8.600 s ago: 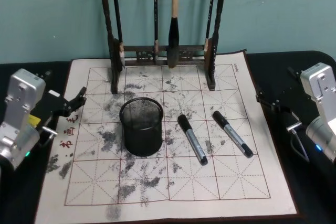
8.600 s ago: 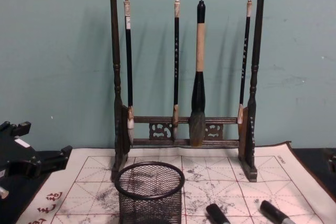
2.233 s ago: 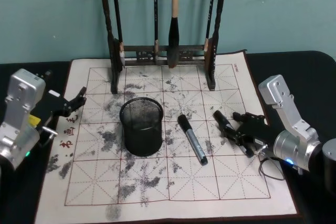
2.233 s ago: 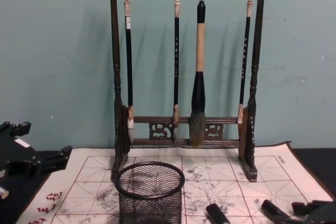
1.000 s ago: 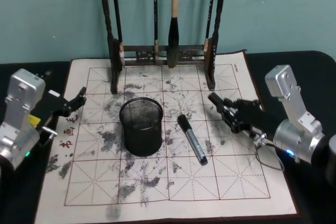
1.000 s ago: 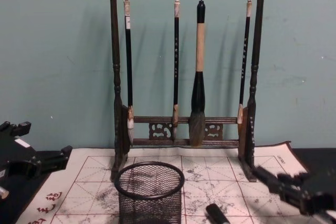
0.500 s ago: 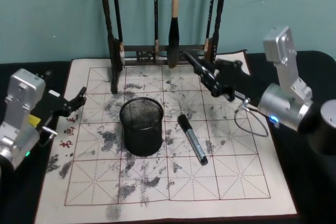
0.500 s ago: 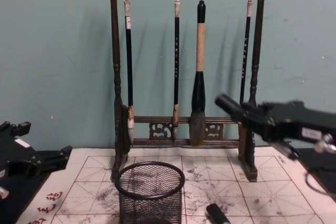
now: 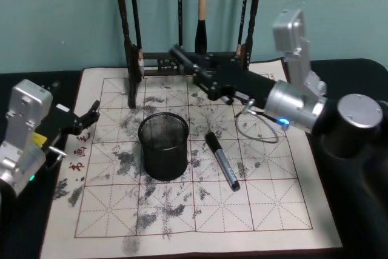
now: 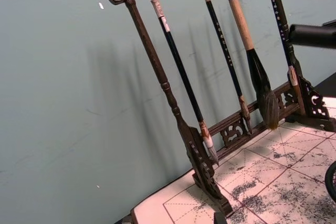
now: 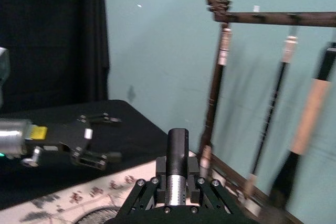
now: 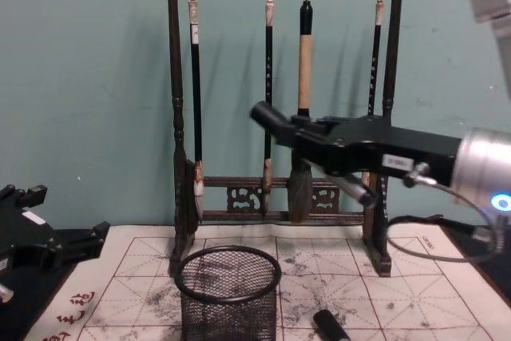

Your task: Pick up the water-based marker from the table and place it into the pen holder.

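Note:
My right gripper is shut on a black water-based marker and holds it in the air, just beyond the pen holder and in front of the brush rack. In the chest view the marker slants up to the left, higher than the mesh pen holder. The right wrist view shows the marker clamped between the fingers. A second marker lies on the mat right of the holder. My left gripper rests open at the mat's left edge.
The tall wooden brush rack with several hanging brushes stands at the back of the ink-stained mat, close behind the held marker. A cable loops under the right arm. Black tabletop flanks the mat.
The right gripper has carried the marker up and to the left, from over the mat's right part to a spot in front of the rack near the pen holder. The left arm stayed still.

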